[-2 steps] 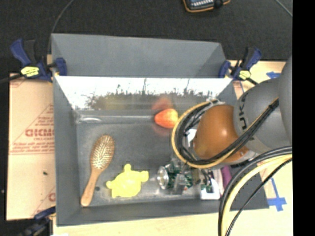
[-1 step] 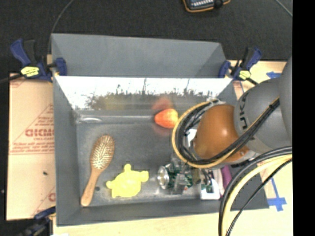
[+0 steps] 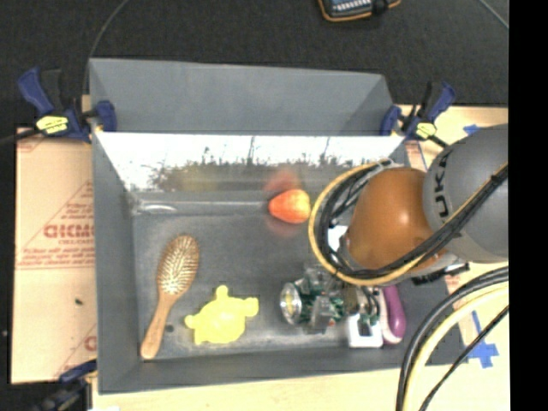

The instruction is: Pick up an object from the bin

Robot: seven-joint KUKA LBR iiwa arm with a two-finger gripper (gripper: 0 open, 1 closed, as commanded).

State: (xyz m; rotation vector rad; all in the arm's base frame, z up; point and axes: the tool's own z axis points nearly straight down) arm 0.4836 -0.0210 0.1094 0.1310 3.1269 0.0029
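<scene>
Arm (image 3: pixel 390 217) down in the near right corner of the bin (image 3: pixel 240 118); grip state undetermined.
The arm's orange cover and cables hide the right part of the floor. The gripper (image 3: pixel 324 305) sits below them as a cluttered metal mass, and I cannot tell whether it is open, closed or holding anything. Touching it on the right, part hidden, are a purple item (image 3: pixel 395 313) and a white piece (image 3: pixel 363 334), tight to the near wall. Brush (image 3: pixel 174 274) and yellow toy (image 3: pixel 221 319) lie left, orange fruit (image 3: pixel 289 205) by the far wall; mid-floor is open.
</scene>
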